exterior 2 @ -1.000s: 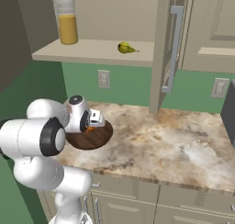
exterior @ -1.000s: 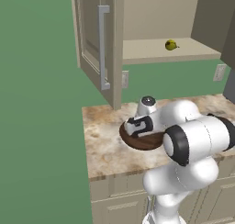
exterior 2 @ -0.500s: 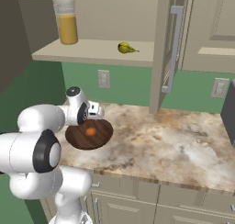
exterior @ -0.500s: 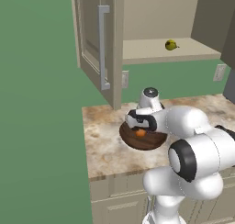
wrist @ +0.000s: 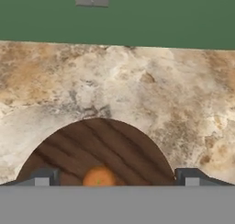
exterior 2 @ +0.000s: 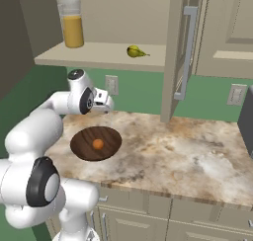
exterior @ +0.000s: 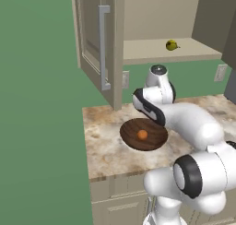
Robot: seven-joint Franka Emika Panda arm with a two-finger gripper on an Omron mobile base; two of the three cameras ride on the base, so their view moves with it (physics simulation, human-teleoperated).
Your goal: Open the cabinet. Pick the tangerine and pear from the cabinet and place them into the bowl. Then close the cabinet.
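Right base view, left to right: one juice jar [exterior 2: 72,29] at left end of shelf [exterior 2: 99,56], gripper [exterior 2: 105,102] raised over back edge of counter [exterior 2: 197,156], jaws wide and empty; one bowl [exterior 2: 96,142] near counter's left front, one tangerine [exterior 2: 98,144] resting inside; one pear [exterior 2: 136,51] mid-shelf in open cabinet [exterior 2: 188,52]. Tangerine step judged done. Next: reach up to shelf, close on pear, carry down to bowl.
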